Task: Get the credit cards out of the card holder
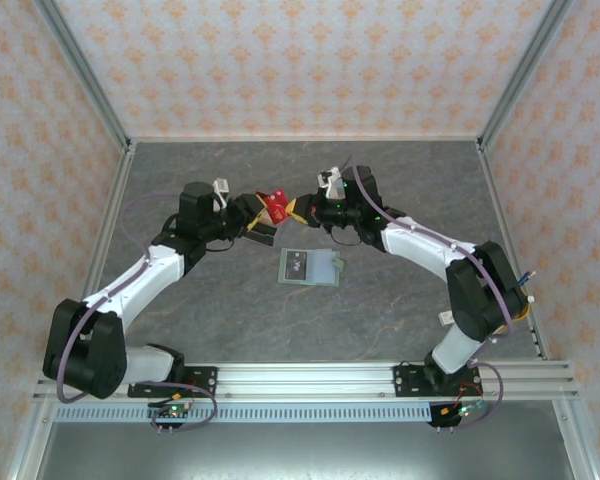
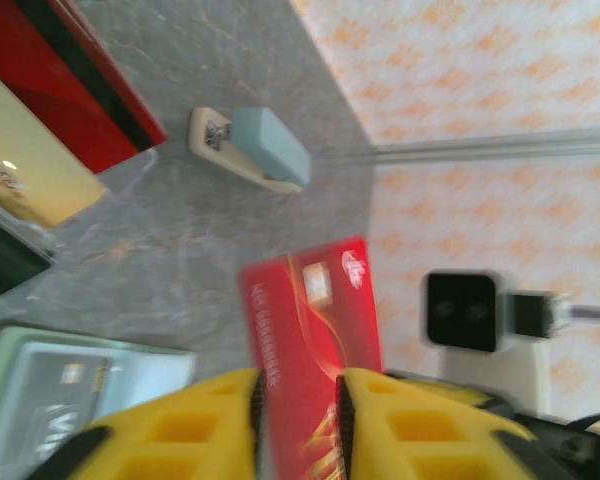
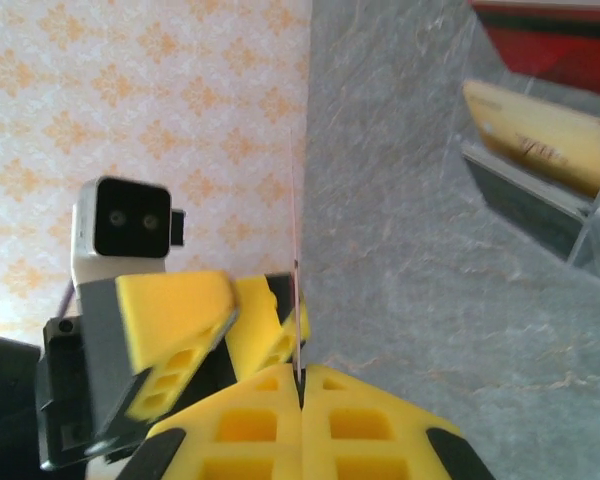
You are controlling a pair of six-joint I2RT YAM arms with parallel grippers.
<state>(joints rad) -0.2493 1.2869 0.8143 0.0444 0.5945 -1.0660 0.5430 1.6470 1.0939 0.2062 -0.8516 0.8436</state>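
From above, we see the red credit card [image 1: 273,207] aloft at the far middle between both arms, with the card holder [image 1: 310,268] nearer. Left wrist: the left gripper [image 2: 298,390] stands half-wide, and the card's long axis points away. Right wrist: the right gripper [image 3: 301,378] pinches the card edge-on.

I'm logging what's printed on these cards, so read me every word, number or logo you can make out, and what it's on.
Only "VIP" is clear enough to quote.
red card: white lettering along one edge and a logo, too blurred to read.
tan card: small dark print, blurred.
grey card in the card holder: "VIP" in light letters.
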